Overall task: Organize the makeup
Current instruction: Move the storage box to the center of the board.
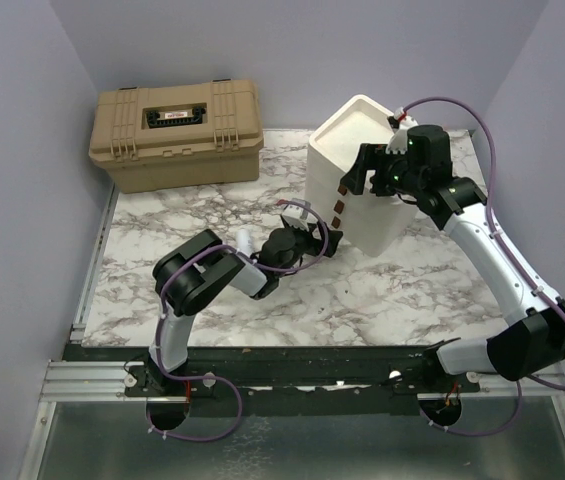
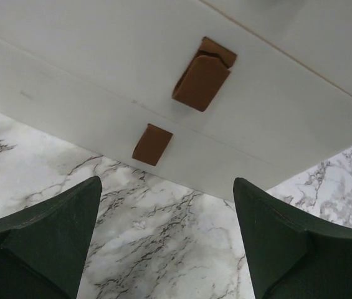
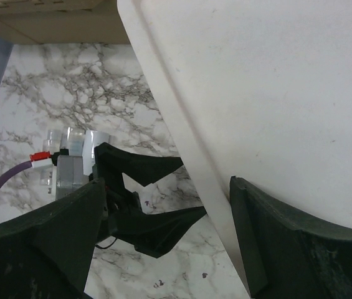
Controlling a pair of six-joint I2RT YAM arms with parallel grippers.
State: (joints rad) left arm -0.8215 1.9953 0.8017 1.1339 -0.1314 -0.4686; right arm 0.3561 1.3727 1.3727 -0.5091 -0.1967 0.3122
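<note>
The right gripper's (image 3: pixel 168 187) dark green fingers stand wide apart, with the slanting edge of the smooth cream plastic drawer unit (image 3: pixel 275 93) between them. Left of that edge, the black left gripper (image 3: pixel 193 187), jaws spread, hangs over the grey-veined white marble table (image 3: pixel 70 81). A tan plastic toolbox (image 3: pixel 51 25) sits far left.

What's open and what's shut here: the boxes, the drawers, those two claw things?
Tan toolbox: lid shut.
Cream drawer unit: drawers look shut.
Left gripper: open, empty, facing the brown drawer pulls.
Right gripper: open, empty, at the unit's upper edge.
</note>
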